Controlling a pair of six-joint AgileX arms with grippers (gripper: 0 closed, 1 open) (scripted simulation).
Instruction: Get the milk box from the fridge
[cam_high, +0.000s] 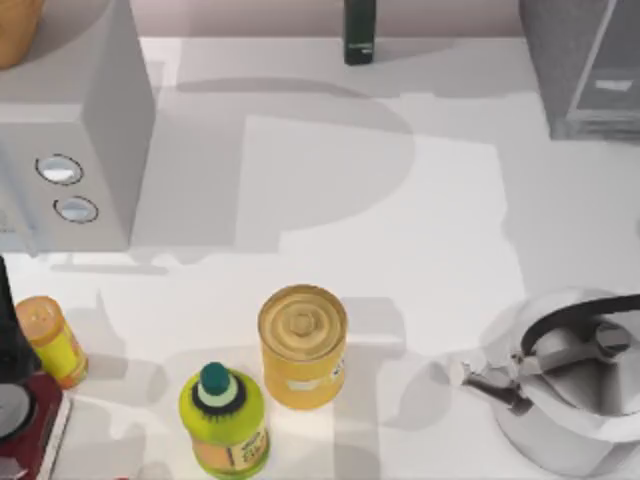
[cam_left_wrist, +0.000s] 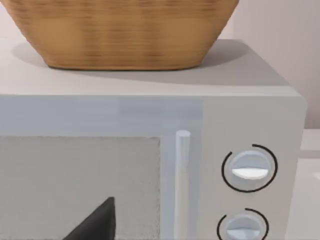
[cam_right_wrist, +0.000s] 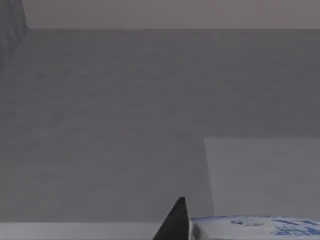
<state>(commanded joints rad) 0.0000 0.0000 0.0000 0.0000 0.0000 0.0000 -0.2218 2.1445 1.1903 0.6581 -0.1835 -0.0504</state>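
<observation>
The fridge stands at the far right corner of the table, its pale see-through panel facing toward the table's middle. In the right wrist view the camera looks into a plain grey interior, so I judge the right arm has reached inside the fridge. The milk box lies close under the right hand, its blue-and-white top just beside one dark fingertip. Whether that hand is wide, narrow or clamped on the carton, I cannot tell. The carton is not yet out of the fridge, so gripping it, if not done, and withdrawing it remain. The left hand is parked in front of the microwave, away from the fridge.
</observation>
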